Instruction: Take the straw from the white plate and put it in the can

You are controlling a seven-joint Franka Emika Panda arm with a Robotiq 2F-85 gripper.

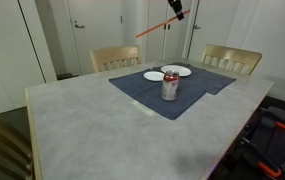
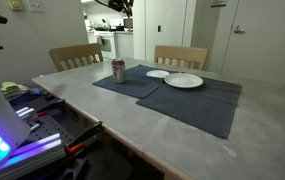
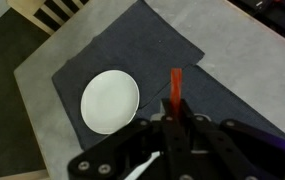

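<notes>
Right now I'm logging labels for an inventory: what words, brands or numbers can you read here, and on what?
No text can be read.
On the can: red markings, too small and blurred to read.
On the straw and plate: no print visible.

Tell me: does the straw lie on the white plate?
No, the gripper holds the straw high above the table, and the white plate is bare.
</notes>
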